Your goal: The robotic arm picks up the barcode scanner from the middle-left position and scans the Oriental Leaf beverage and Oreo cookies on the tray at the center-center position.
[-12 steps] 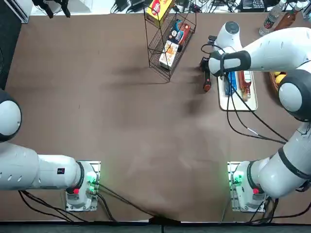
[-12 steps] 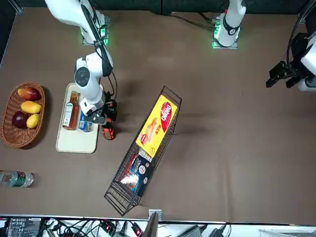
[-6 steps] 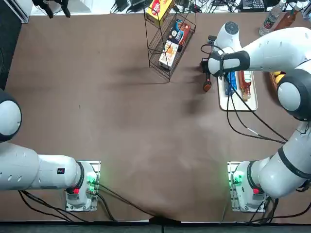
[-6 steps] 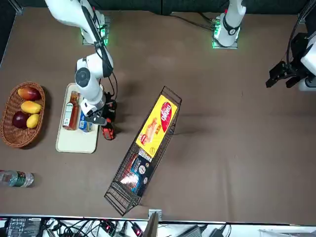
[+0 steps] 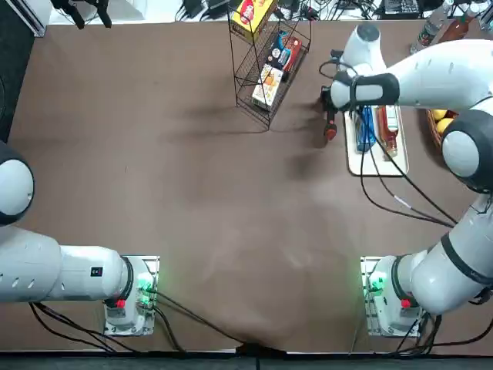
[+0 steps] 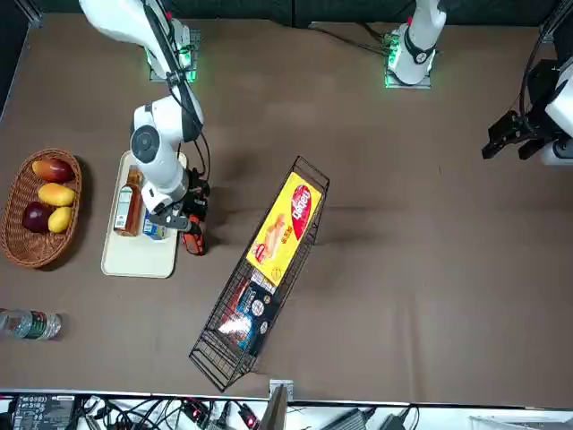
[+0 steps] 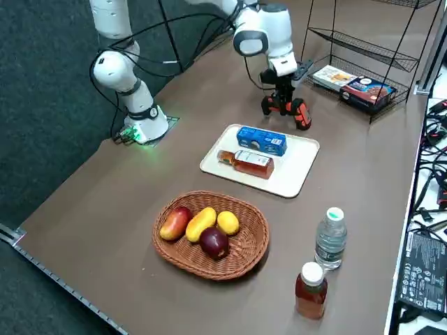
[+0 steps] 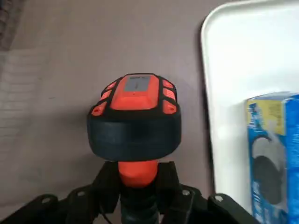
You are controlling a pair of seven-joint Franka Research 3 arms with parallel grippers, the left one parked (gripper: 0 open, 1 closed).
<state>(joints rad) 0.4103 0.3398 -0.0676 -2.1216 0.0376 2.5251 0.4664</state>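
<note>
On the white tray (image 7: 302, 155), the Oreo cookies (image 7: 262, 140) at left, the Oriental Leaf beverage (image 7: 253, 163) lying alongside at right. In the wicker basket (image 7: 222, 271), farther right, four fruits (image 7: 201, 224). In the wire rack (image 6: 211, 369), far and left, packaged boxes (image 6: 285, 228). Just left of the tray, above the brown table (image 5: 192, 193), the barcode scanner (image 8: 134, 128), clamped by its neck between the right gripper's (image 8: 138, 176) closed jaws. Past the far edge, tangled cables (image 6: 134, 415).

Even, fairly bright light leaves soft shadows on the tabletop. In the right wrist view, the scanner (image 8: 135, 119) between the fingers (image 8: 172, 179) looks soft, and the blue pack (image 8: 268, 158) beyond them blurs.
</note>
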